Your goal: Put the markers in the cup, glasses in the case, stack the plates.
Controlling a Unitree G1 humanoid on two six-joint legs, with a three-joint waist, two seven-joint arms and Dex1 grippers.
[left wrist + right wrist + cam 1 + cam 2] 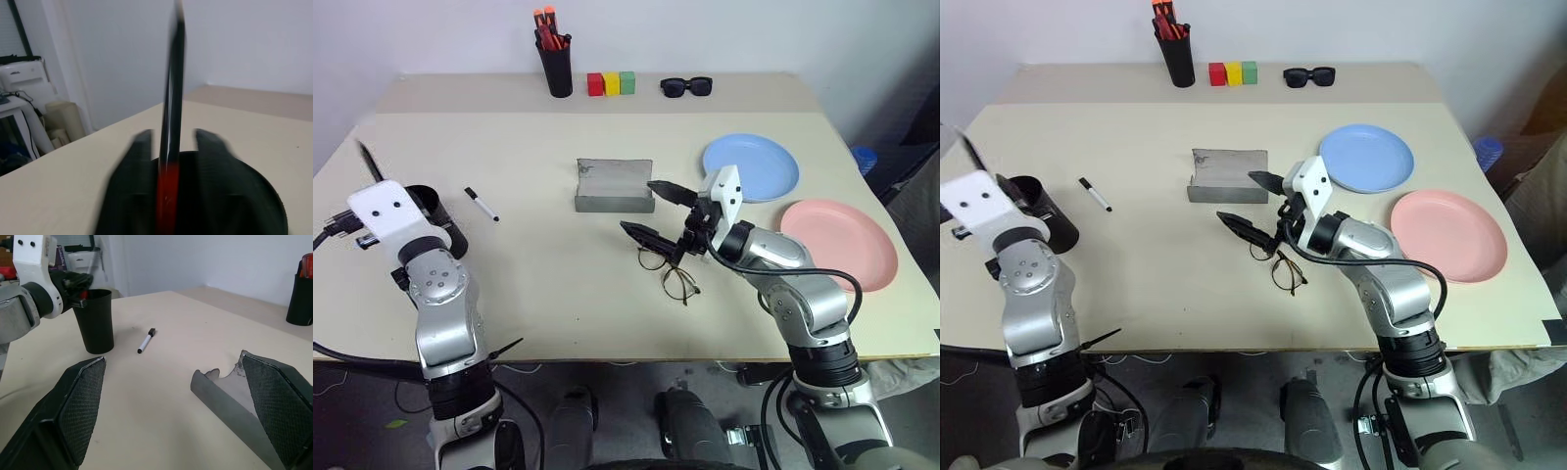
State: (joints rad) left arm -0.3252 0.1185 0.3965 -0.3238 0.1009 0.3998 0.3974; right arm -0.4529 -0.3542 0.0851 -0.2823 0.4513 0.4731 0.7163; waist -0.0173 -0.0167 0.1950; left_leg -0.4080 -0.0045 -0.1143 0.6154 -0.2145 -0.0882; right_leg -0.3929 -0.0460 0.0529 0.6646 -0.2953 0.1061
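Two markers are apart: the black one [172,98] stands upright between the left gripper's [171,147] fingers [139,156], its red end down in the cup's [95,320] mouth, while the white one [481,204] lies flat on the table [529,284] left of centre, just right of the cup. In the left wrist view the black marker runs up the middle of the frame, a blurred finger on each side and a thin gap between each finger and the marker; whether they still touch it I cannot tell. In the left eye view the cup sits at the left edge of the frame, partly behind that gripper's white housing.

Near the middle of the frame, the right gripper [654,209] has its fingers spread wide and grasps nothing. One finger points at the right end of the case [613,186], the other reaches over the table just left of the glasses [668,272]. The glasses lie on the table below and slightly right of the fingertips, apart from them. The grey case stands open, centre frame, its lid up.

At the right, the blue plate [751,166] lies above the pink plate [842,242], side by side, not stacked.
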